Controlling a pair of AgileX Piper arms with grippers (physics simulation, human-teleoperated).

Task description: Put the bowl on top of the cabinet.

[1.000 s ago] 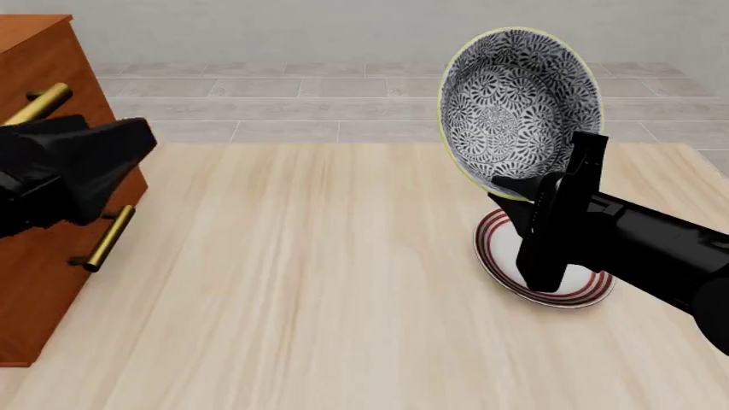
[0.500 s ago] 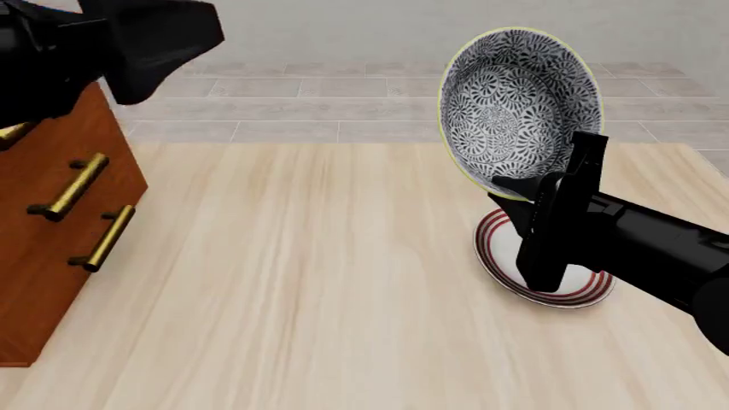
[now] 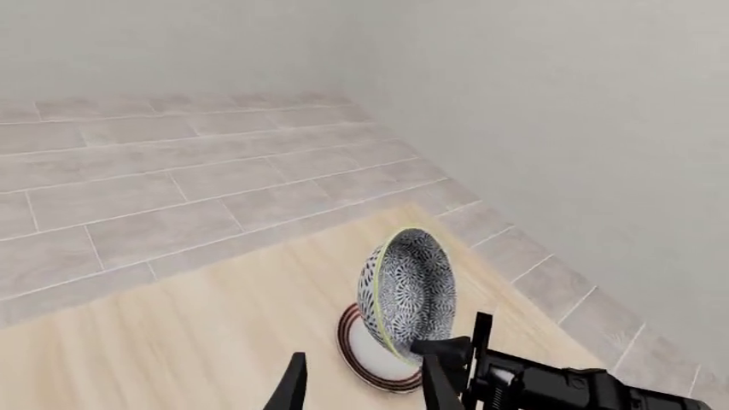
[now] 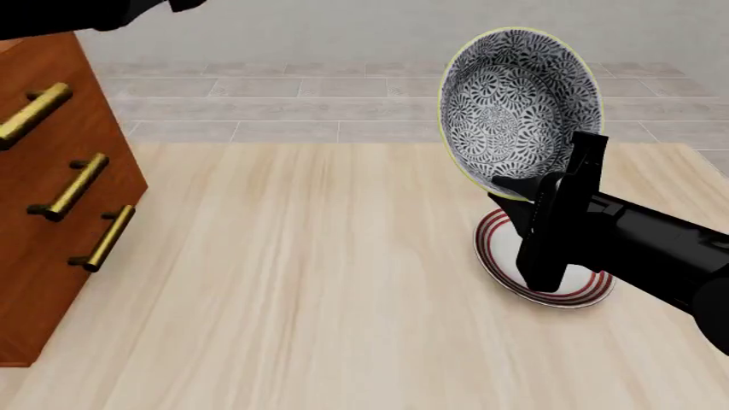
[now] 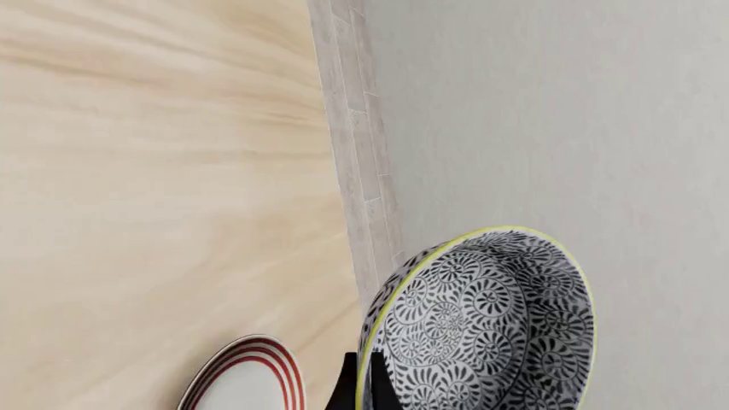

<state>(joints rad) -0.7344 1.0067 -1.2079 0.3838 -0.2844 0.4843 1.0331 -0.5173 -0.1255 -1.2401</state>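
The bowl (image 4: 518,107), white with a dense dark floral pattern and a yellowish rim, hangs tilted on its side above the table, its opening facing the camera. My right gripper (image 4: 515,186) is shut on its lower rim; in the right wrist view the fingers (image 5: 362,386) pinch the rim of the bowl (image 5: 484,329). The cabinet (image 4: 46,205), reddish-brown with brass handles, stands at the left edge. My left arm (image 4: 108,10) shows only at the top left corner, above the cabinet. Its gripper (image 3: 364,395) is open, looking down on the bowl (image 3: 408,290) from afar.
A flat white plate with red rings (image 4: 501,260) lies on the table directly under the held bowl, partly hidden by the right arm (image 4: 638,248). It also shows in the left wrist view as the plate (image 3: 362,354). A tiled floor and a grey wall lie beyond the table.
My left arm has risen from in front of the cabinet's drawers to above it, nearly out of the front view. The right gripper and bowl have not moved.
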